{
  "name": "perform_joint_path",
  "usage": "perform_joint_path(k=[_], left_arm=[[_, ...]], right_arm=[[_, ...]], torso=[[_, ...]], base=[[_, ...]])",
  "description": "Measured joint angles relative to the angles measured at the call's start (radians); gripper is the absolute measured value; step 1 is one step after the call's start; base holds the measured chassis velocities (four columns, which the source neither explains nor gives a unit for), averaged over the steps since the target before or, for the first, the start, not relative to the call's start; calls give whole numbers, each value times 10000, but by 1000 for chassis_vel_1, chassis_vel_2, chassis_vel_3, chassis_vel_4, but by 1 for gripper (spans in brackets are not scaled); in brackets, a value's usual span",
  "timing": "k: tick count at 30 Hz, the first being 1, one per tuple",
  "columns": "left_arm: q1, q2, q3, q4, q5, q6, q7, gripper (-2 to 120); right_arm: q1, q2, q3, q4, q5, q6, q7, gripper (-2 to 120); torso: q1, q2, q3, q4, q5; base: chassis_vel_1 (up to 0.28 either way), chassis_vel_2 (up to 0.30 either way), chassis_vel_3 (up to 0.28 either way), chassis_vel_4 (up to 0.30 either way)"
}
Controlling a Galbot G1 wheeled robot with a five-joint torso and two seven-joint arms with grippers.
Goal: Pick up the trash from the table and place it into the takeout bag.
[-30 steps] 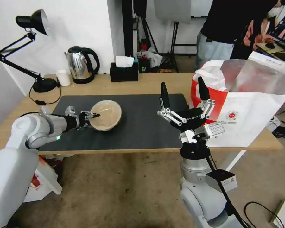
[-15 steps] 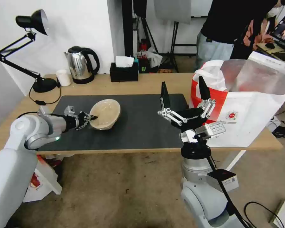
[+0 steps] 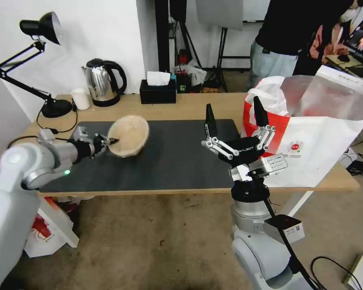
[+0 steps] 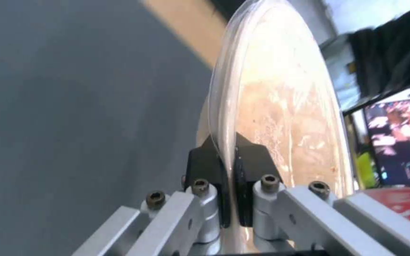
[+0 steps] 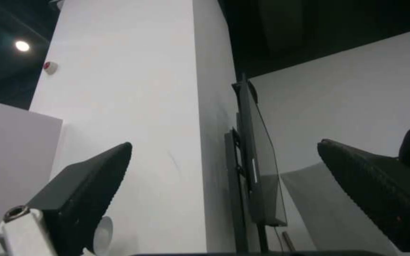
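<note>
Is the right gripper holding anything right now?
No, the right gripper stands wide open and empty, fingers pointing up beside the takeout bag, while the left gripper pinches the pulp bowl.

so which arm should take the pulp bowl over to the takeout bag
Left, probably. The left pincer is shut on the rim of the pulp bowl, which is lifted and tilted above the black mat. The right pincer is open and empty, pointing up beside the takeout bag.

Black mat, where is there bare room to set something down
Bare black mat between the pulp bowl, pinched by the left pincer, and the open right pincer. Crowded: back edge with kettle, tissue box; takeout bag end.
</note>
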Motion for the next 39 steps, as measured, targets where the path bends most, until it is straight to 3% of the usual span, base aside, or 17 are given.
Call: perform_joint_path(k=[6, 11, 15, 16, 20, 22, 25, 26, 30, 31, 34, 39], left_arm=[[-12, 428, -537, -618, -426, -363, 29, 1], [-248, 804, -699, -1023, -622, -767, 407, 1], [-894, 1166, -373, -1119, -453, -1385, 1647, 1], [-894, 1166, -373, -1119, -453, -1385, 1647, 1], [-2347, 1789, 496, -541, -329, -2094, 3458, 1], [-2626, 1926, 686, -362, -310, -2213, 3824, 1], [-3811, 2355, 1847, 431, -111, -2551, 5371, 1], [-3811, 2355, 1847, 431, -111, -2551, 5371, 1], [-5039, 2339, 3554, 800, 238, -2887, 6814, 1], [-5039, 2339, 3554, 800, 238, -2887, 6814, 1], [-6059, 2073, 4717, 1007, 342, -3106, 7302, 1], [-7380, 1464, 6099, 1530, 360, -3323, 7497, 1]], right_arm=[[-48, 129, -41, 54, -42, 18, -5, 100], [-129, 254, -51, 81, -172, 51, -10, 100], [-218, 291, -75, 122, -268, 75, -28, 100], [-218, 291, -75, 122, -268, 75, -28, 100], [-237, 301, -114, 107, -343, 109, -48, 100], [-228, 303, -152, 98, -347, 117, -52, 100], [-260, 382, -220, 103, -426, 223, -70, 100], [-260, 382, -220, 103, -426, 223, -70, 100], [-321, 539, -243, 165, -593, 383, -93, 100], [-321, 539, -243, 165, -593, 383, -93, 100], [-304, 646, -235, 214, -648, 492, -109, 100], [-231, 774, -162, 407, -822, 604, -162, 100]], torso=[[0, 0, 0, 1, -3], [0, 0, 0, 1, -4], [0, 0, 0, 1, -7], [0, 0, 0, 1, -7], [0, 0, 0, -6, -1], [0, 0, 0, -3, 2], [1, 0, 0, 2, -2], [1, 0, 0, 2, -2], [0, 0, 1, -1, -2], [0, 0, 1, -1, -2], [0, 0, 1, -3, -1], [1, 0, 1, -3, 1]], base=[[0, 0, 0, 0], [0, 0, 0, 0], [0, 0, 0, 0], [0, 0, 0, 0], [0, 0, 0, 0], [0, 0, 0, 0], [0, 0, 0, 0], [0, 0, 0, 0], [0, 0, 0, 0], [0, 0, 0, 0], [0, 0, 0, 0], [0, 0, 0, 0]])
